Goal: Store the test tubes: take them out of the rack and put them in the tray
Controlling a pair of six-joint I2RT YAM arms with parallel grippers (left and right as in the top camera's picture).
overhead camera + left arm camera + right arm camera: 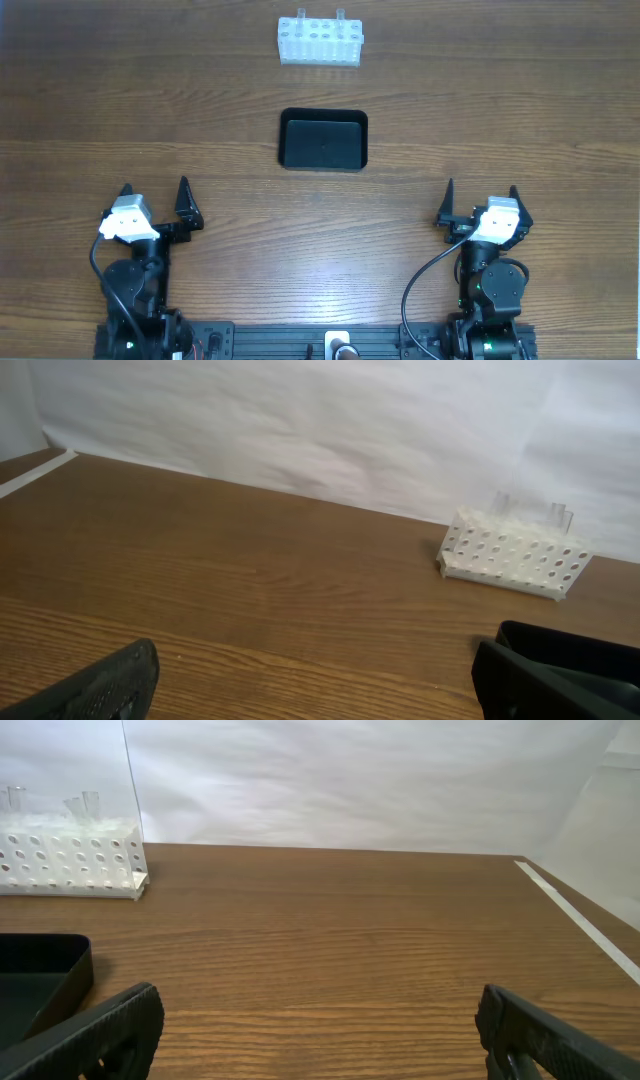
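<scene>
A white perforated rack stands at the far middle of the table with clear test tubes sticking up from it. The rack and its tubes also appear in the left wrist view, and the rack with tubes in the right wrist view. A black tray lies empty in front of the rack, its rim visible from the right wrist. My left gripper rests open near the left base. My right gripper rests open near the right base. Both hold nothing.
The wooden table stretches bare around the tray and rack. A white wall backs the table's far edge. A pale tape strip runs along the table's right side.
</scene>
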